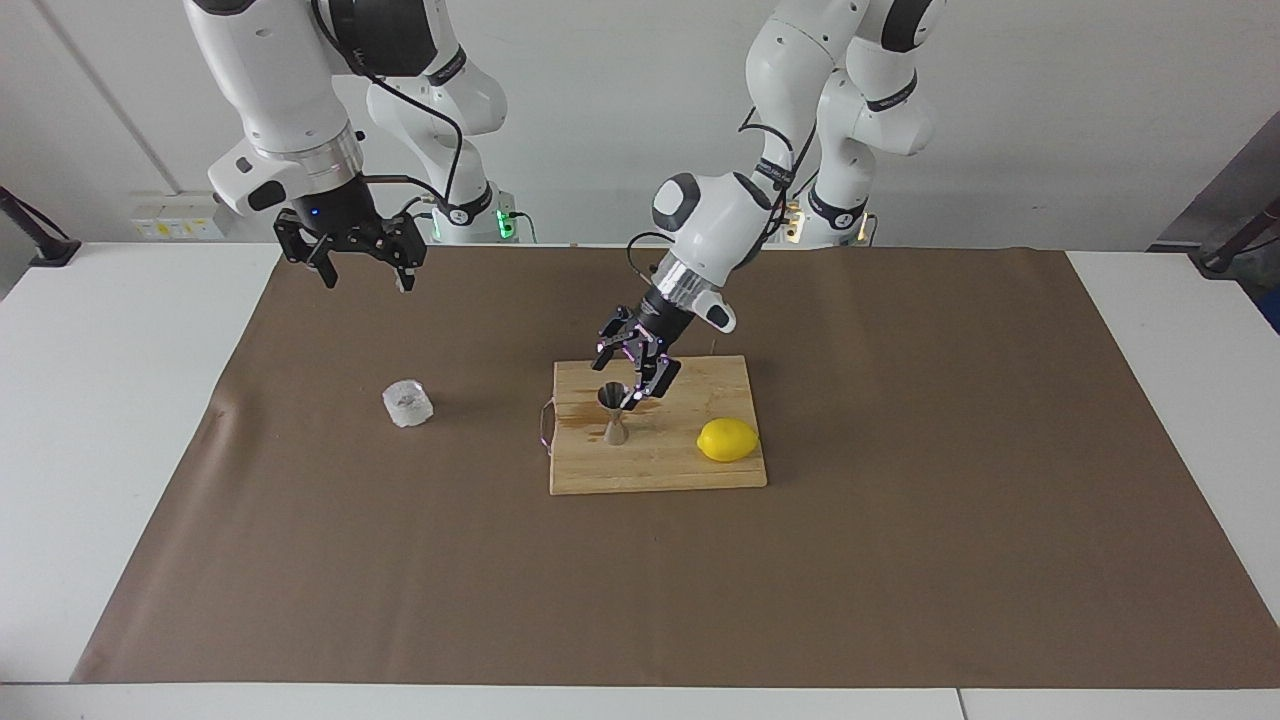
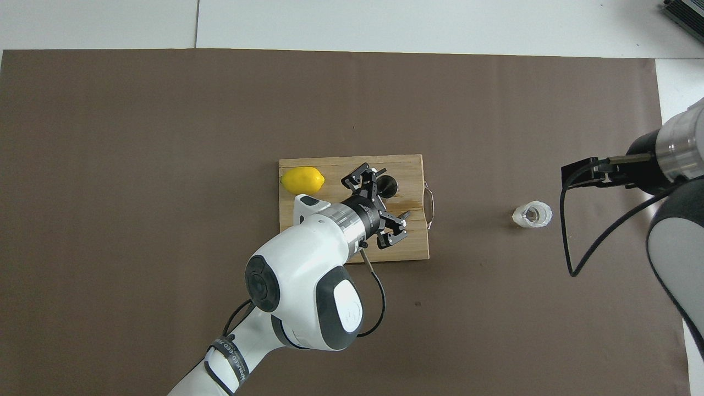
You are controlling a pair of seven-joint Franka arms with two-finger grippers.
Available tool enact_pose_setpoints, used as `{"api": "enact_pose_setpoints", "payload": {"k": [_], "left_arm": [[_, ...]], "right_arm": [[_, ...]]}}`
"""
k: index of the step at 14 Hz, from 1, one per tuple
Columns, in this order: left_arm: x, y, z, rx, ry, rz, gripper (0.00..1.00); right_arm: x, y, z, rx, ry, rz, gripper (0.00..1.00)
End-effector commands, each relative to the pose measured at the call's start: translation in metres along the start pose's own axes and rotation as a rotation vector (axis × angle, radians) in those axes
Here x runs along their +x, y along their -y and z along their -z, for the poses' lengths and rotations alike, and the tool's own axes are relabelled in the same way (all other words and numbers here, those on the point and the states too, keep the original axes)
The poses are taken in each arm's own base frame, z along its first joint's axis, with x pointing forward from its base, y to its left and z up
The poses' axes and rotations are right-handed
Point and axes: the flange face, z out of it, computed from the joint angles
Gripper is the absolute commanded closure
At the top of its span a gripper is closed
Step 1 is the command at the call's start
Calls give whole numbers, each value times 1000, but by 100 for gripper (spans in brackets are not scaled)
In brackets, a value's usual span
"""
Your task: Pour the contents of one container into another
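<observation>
Starting at the right arm's end of the table, I have the right gripper (image 1: 362, 272) hanging in the air with its fingers spread and nothing between them; that arm waits. Below it and a little farther from the robots, the clear cup (image 1: 407, 403) sits upright on the brown mat (image 1: 900, 560), well apart from the fingers. In the overhead view the same cup (image 2: 532, 215) shows beside the right gripper (image 2: 583, 173), with mat visible between them.

Moving along, my left gripper (image 1: 630, 370) is angled down over the wooden cutting board (image 1: 660, 470), jaws released and holding nothing. The steel jigger (image 1: 614, 412) stands upright on the board just beneath its fingertips, toward the right arm's end of the board; I can't tell whether one fingertip touches the jigger's rim. From above, the left gripper (image 2: 379, 212) covers part of the board (image 2: 352, 165), and the jigger (image 2: 386, 186) peeks out beside its fingers.

Past the left gripper, toward the left arm's end of the board, a lemon (image 1: 727, 440) lies on the wood.
</observation>
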Motion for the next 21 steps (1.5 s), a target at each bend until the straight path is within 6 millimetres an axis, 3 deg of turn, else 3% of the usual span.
{"api": "enact_pose_setpoints", "payload": {"k": [1, 4, 6, 9, 12, 15, 19, 21], "left_arm": [[-12, -17, 37, 46, 30, 35, 0], [-3, -52, 46, 71, 7, 17, 0], [11, -88, 55, 102, -55, -55, 0], [26, -132, 72, 107, -150, -201, 0], [36, -149, 79, 90, -208, -333, 0], [46, -162, 84, 115, -281, -608, 0], [73, -193, 104, 201, -310, -839, 0], [82, -204, 114, 261, -338, -1065, 0]], "right_arm": [[-16, -7, -24, 17, -16, 251, 0], [-28, -17, -62, 20, 11, 515, 0], [-28, -32, -88, 64, -20, 731, 0], [-32, -72, -138, 139, -75, 922, 0], [-23, -92, -193, 229, -122, 1096, 0], [-28, -111, -237, 239, -224, 1206, 0], [-41, -126, -280, 253, -305, 1277, 0], [-47, -127, -298, 250, -342, 1293, 0]]}}
